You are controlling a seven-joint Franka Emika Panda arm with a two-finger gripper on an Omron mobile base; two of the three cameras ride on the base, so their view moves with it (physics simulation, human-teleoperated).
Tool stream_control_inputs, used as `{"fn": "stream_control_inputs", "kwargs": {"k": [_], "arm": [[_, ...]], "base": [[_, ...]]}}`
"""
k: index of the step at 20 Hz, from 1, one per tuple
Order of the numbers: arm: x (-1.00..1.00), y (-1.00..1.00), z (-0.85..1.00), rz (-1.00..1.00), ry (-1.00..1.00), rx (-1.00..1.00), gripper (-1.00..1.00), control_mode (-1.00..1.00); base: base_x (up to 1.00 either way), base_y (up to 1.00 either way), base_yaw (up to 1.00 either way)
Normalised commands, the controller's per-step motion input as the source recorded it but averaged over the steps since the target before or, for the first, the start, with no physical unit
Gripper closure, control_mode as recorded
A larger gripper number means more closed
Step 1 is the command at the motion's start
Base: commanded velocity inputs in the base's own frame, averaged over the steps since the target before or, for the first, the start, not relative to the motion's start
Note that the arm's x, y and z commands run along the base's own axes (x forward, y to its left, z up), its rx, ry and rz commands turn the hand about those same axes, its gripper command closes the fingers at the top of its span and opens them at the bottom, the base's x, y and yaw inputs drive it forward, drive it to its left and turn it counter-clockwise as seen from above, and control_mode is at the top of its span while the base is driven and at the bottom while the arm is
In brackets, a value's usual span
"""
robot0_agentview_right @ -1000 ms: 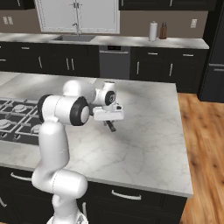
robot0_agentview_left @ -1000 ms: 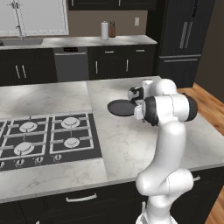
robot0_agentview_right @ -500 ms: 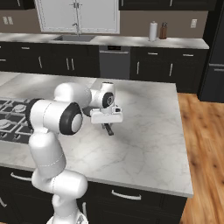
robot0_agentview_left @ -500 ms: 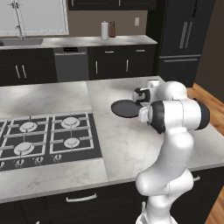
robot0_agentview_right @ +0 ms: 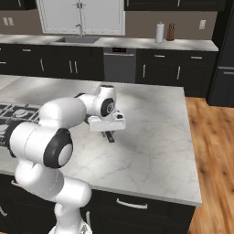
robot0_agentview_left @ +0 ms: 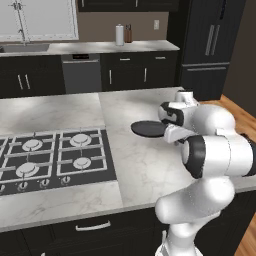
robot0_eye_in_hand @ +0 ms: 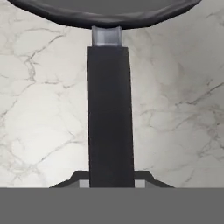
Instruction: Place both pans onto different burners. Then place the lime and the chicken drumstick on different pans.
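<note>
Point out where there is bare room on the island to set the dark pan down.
The gripper is shut on the dark pan by its handle. Bare marble lies between the cooktop and the pan, and along the counter's front edge toward the wood floor. All four visible burners are free. It is crowded only around the arm.

dark pan (robot0_agentview_left: 148,128): handle behind hand | hand view: bowl cut by top edge

A near-black pan (robot0_agentview_left: 149,128) with a black handle (robot0_eye_in_hand: 110,116) and a pale grey metal collar sits over a white worktop (robot0_agentview_left: 145,170) veined in grey, beside a black cooktop (robot0_agentview_left: 50,159) with light grey grates and a white, dark-jointed arm (robot0_agentview_left: 215,150).
</note>
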Motion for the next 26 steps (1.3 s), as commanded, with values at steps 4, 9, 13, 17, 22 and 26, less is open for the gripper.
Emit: {"fn": "stream_control_inputs", "kwargs": {"k": [4,9,13,17,22,26], "arm": [[-0.36,0.0,0.44,0.0,-0.02,0.0,1.0,-1.0],[-0.26,0.0,0.46,0.0,0.0,0.0,1.0,-1.0],[-0.1,0.0,0.43,0.0,0.0,0.0,1.0,-1.0],[-0.18,0.0,0.34,0.0,-0.04,0.0,1.0,-1.0],[-0.2,0.0,0.32,0.0,-0.07,0.0,1.0,-1.0],[-0.16,0.0,0.28,0.01,-0.1,0.0,1.0,-1.0]], "base": [[0.0,0.0,0.0],[0.0,0.0,0.0],[0.0,0.0,0.0],[0.0,0.0,0.0],[0.0,0.0,0.0],[0.0,0.0,0.0]]}}
